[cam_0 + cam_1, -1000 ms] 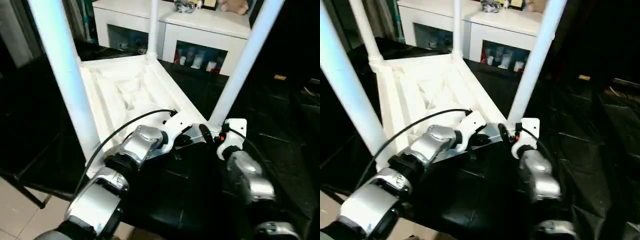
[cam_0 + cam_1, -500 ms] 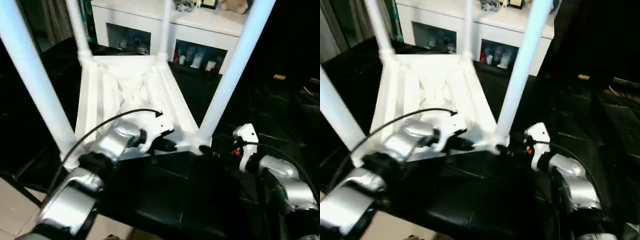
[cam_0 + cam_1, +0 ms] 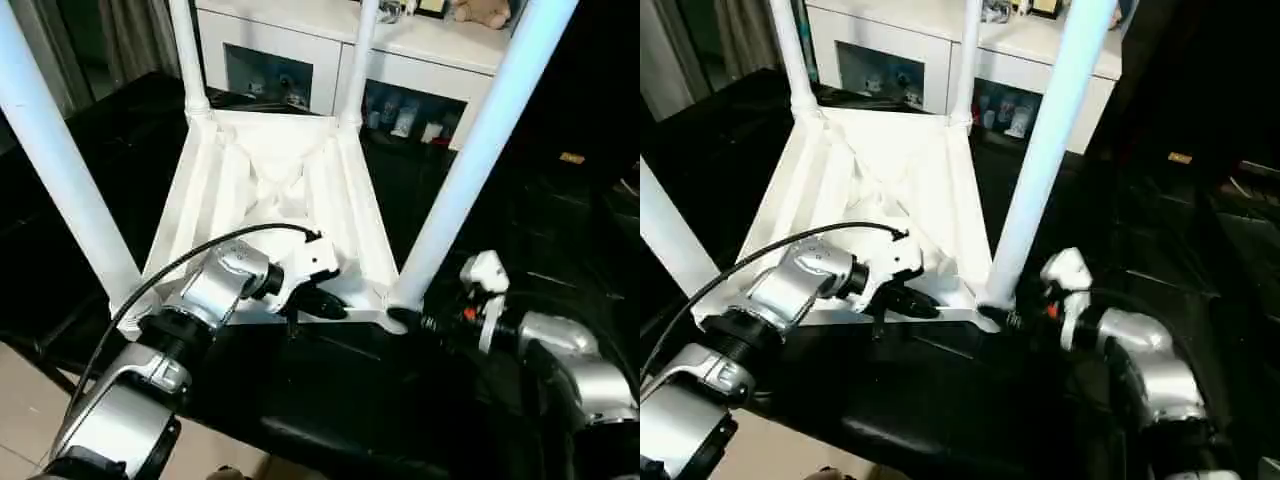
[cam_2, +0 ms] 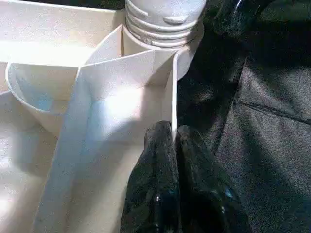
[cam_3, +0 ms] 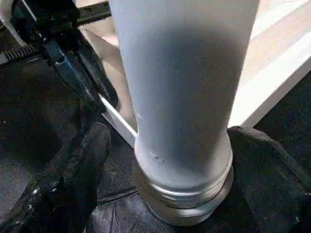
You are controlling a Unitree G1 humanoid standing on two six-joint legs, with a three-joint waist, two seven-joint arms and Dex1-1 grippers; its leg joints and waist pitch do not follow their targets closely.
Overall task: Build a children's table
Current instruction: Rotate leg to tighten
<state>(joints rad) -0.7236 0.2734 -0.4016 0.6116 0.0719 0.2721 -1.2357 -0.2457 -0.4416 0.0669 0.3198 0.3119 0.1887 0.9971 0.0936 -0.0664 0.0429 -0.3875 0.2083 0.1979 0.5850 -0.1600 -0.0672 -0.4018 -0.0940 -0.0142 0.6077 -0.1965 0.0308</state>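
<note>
The children's table stands upside down on black cloth, its white ribbed tabletop (image 3: pixel 270 190) facing up. Its legs rise from the corner sockets: near right (image 3: pixel 470 160), near left (image 3: pixel 60 170) and two at the far corners (image 3: pixel 185 50). My left gripper (image 3: pixel 325 305) is shut on the tabletop's thin near rim (image 4: pixel 172 111), close to the near right socket. My right gripper (image 3: pixel 405 320) is open at the foot of the near right leg (image 5: pixel 180 97). One finger (image 5: pixel 73 179) stands on each side of that leg with a gap.
A white glass-door cabinet (image 3: pixel 300 40) stands behind the table with small items on its shelves. Black cloth (image 3: pixel 330 390) covers the surface around and in front of the tabletop. Pale floor tiles (image 3: pixel 30 400) show at the near left.
The whole view has shifted and the tabletop now lies squarer to me. My right gripper's fingers have spread wider around the leg's foot. The left gripper has kept its hold on the rim.
</note>
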